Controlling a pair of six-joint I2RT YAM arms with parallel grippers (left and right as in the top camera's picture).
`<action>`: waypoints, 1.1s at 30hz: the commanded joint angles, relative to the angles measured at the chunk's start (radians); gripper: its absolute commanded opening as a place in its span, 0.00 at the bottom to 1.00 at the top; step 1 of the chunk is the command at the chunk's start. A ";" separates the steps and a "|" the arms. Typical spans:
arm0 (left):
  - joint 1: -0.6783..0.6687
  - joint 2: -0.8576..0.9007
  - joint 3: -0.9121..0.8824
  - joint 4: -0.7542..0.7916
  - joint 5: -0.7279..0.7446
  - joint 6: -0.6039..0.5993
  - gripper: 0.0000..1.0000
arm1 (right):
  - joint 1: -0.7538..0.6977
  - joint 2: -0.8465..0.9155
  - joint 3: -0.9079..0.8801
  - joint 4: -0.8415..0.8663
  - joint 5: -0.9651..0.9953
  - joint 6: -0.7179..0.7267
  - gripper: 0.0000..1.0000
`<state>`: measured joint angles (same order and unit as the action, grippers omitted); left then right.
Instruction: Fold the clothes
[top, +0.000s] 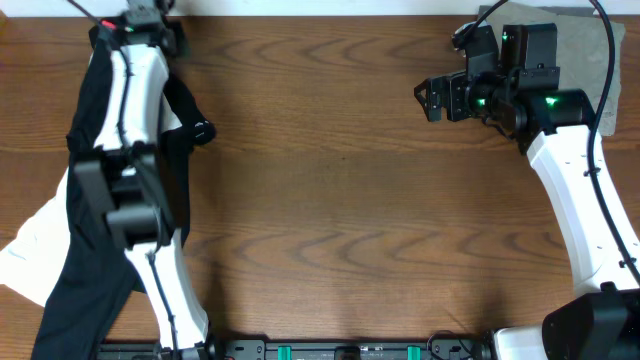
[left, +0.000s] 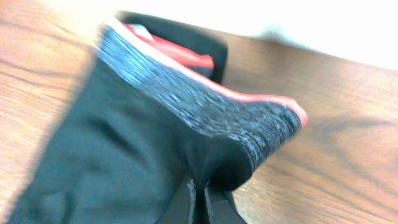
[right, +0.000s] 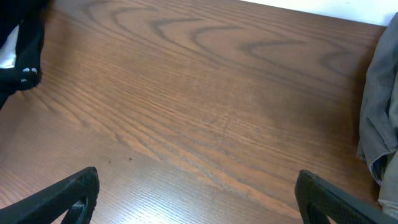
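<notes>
Long black leggings lie down the left side of the table, partly under my left arm. In the left wrist view their grey and red-orange waistband is lifted and folded over. My left gripper is shut on the black fabric just below that band; from overhead it is at the far left corner. A white piece lies beside the leggings at the left edge. A khaki piece lies at the far right, also at the right wrist view's edge. My right gripper hovers open over bare wood, holding nothing.
The wooden table stretches between the two arms. My right arm runs along the right side, over part of the khaki piece. The arm bases and a black rail line the near edge.
</notes>
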<state>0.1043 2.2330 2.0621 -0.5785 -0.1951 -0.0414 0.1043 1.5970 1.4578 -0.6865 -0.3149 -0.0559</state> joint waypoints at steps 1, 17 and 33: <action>-0.027 -0.113 0.014 -0.032 -0.008 -0.019 0.06 | 0.015 0.005 0.018 0.001 -0.008 -0.009 0.98; -0.228 -0.512 0.014 -0.131 -0.008 -0.019 0.06 | 0.030 0.005 0.018 -0.024 -0.146 -0.123 0.99; -0.336 -0.684 0.014 -0.162 -0.008 -0.043 0.06 | 0.254 0.092 0.018 0.095 -0.336 -0.301 0.99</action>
<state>-0.2214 1.5539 2.0621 -0.7383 -0.2016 -0.0589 0.3145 1.6615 1.4582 -0.6216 -0.5625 -0.3191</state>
